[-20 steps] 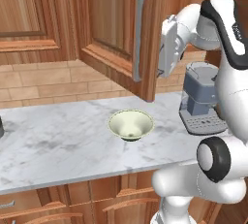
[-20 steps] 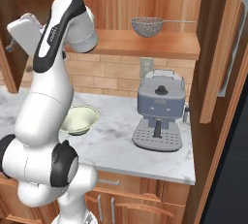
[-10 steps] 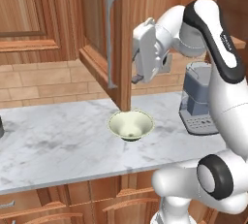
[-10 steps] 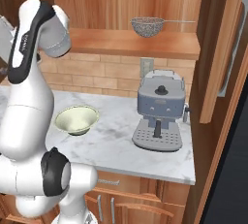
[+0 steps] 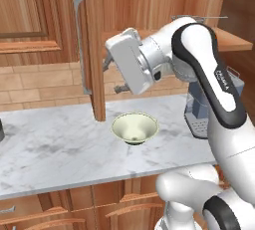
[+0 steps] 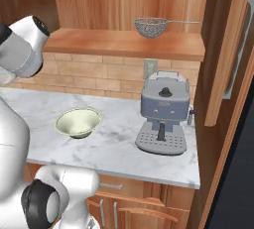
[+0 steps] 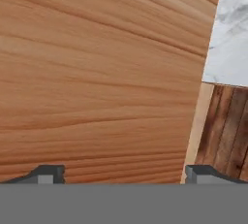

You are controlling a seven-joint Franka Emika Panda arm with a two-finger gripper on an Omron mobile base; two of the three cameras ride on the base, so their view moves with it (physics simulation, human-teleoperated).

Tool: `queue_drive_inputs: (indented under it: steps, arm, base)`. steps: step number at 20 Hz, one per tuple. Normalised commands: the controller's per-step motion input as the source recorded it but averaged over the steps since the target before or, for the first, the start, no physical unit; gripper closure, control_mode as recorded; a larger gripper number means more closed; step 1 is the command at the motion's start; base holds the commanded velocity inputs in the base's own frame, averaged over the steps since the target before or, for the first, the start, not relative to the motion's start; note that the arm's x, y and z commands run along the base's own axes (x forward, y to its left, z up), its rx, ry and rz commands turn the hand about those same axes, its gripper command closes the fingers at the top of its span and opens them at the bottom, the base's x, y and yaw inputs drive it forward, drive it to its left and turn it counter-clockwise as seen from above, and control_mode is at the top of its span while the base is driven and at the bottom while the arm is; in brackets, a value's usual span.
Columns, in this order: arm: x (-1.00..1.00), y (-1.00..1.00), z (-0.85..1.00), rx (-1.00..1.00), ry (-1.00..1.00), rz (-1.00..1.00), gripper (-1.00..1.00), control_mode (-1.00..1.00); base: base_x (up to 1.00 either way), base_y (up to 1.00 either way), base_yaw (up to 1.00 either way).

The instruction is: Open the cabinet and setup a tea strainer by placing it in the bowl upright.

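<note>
The cabinet's left door (image 5: 93,50) stands swung wide open, edge-on, its silver bar handle (image 5: 79,45) on the far side. My gripper (image 5: 113,77) is open right beside the door's inner face, holding nothing. In the hand view the wooden door face (image 7: 97,72) is very close, with my gripper (image 7: 124,172) spread wide. The tea strainer (image 6: 151,26) lies on the open wooden shelf (image 6: 124,43), handle pointing right. The cream-green bowl (image 5: 134,127) (image 6: 78,122) sits empty on the marble counter (image 5: 60,149), below my hand.
A grey coffee machine (image 6: 162,111) (image 5: 199,117) stands on the counter right of the bowl, under the shelf. The cabinet's right door (image 6: 225,49) is open too. A closed wall cabinet (image 5: 27,15) hangs at left. Base cabinets (image 5: 74,209) run below the counter.
The left door has swung further open to the left, from angled to edge-on. My hand has followed it leftward along its inner face, jaws still open.
</note>
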Motion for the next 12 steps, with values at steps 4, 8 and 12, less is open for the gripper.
queue_drive_inputs:
  steps: [4,8,12]
  arm:
    - [0.0,0.71,-0.14,-0.02,0.0,-0.45,-1.0,-1.0]
    - [0.07,0.26,-0.01,-0.03,0.0,-0.3,-1.0,-1.0]
    - [0.04,0.0,0.0,-0.01,0.0,-0.19,-1.0,-1.0]
  base:
    - [0.0,0.0,0.0]
    - [0.0,0.0,0.0]
    - [0.0,0.0,0.0]
